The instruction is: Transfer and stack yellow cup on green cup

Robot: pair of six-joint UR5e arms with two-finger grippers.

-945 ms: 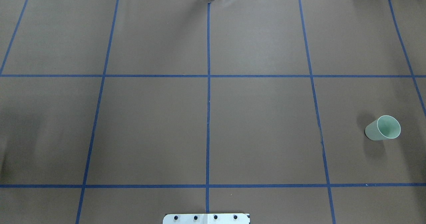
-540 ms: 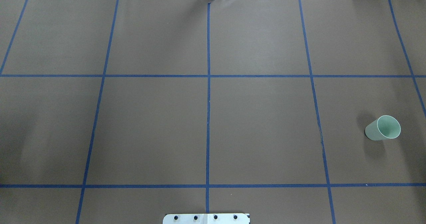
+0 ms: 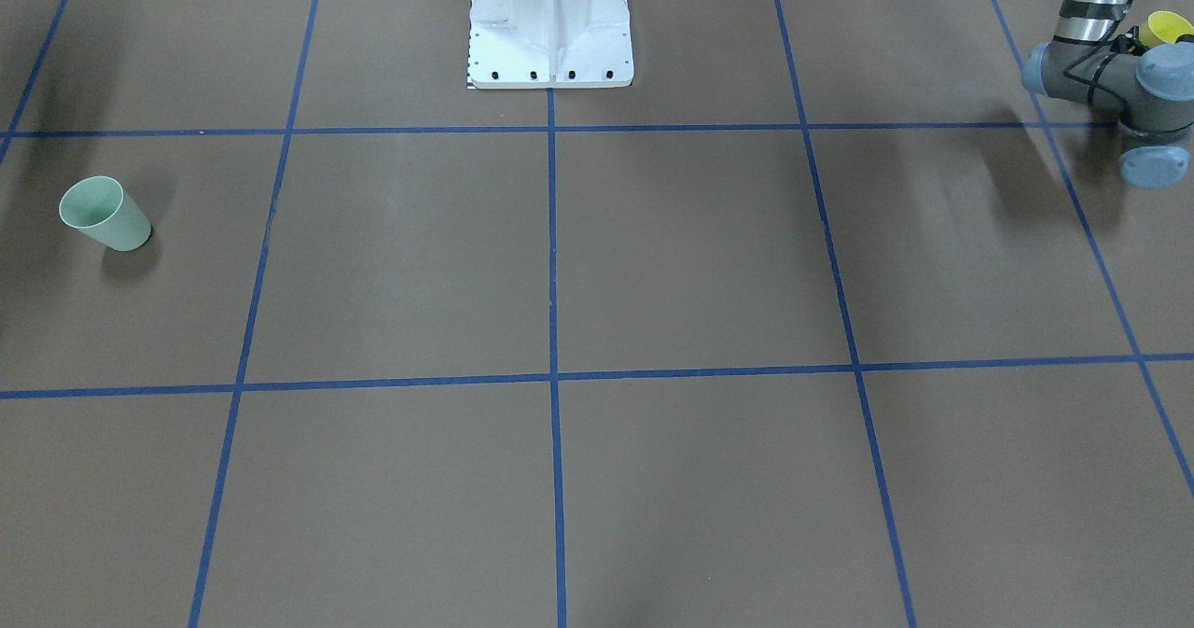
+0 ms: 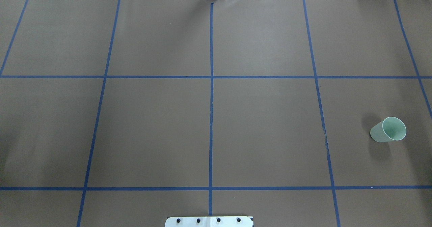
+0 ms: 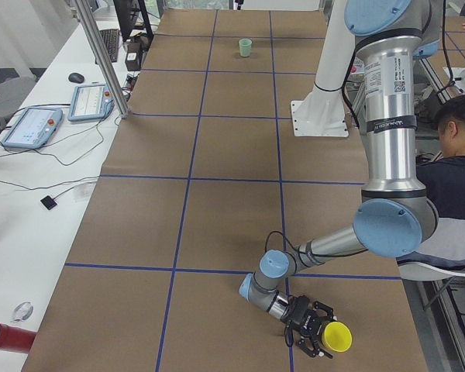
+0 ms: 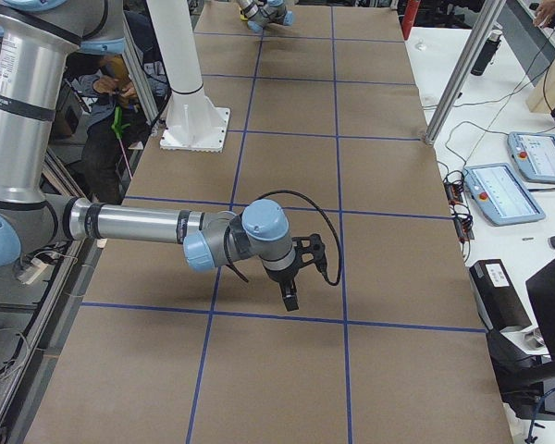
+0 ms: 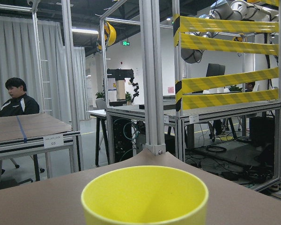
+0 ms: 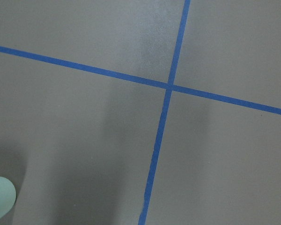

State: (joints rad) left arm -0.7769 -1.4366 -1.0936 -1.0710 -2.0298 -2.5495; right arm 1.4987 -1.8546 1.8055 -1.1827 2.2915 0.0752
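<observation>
The yellow cup [image 5: 335, 337] stands at the table's end on my left side, and its rim fills the bottom of the left wrist view [image 7: 145, 197]. Only a sliver of the yellow cup [image 3: 1166, 26] shows behind my left arm [image 3: 1152, 87] in the front-facing view. My left gripper [image 5: 314, 339] lies low and level against it; it is open. Far off on my right side, the green cup [image 4: 388, 130] stands alone. My right gripper [image 6: 289, 296] hangs over a tape crossing near it, wide open. The green cup's edge [image 8: 0, 201] shows in the right wrist view.
Blue tape lines [image 4: 211, 119] divide the brown table into squares. The white robot base [image 3: 550, 21] stands at the near middle edge. A seated person [image 5: 457, 155] is beside the robot. Teach pendants [image 5: 31, 124] and an aluminium post [image 5: 101, 54] are on the operators' side.
A faint shadow over the left part of the table has shifted and thinned. The green cup has not moved.
</observation>
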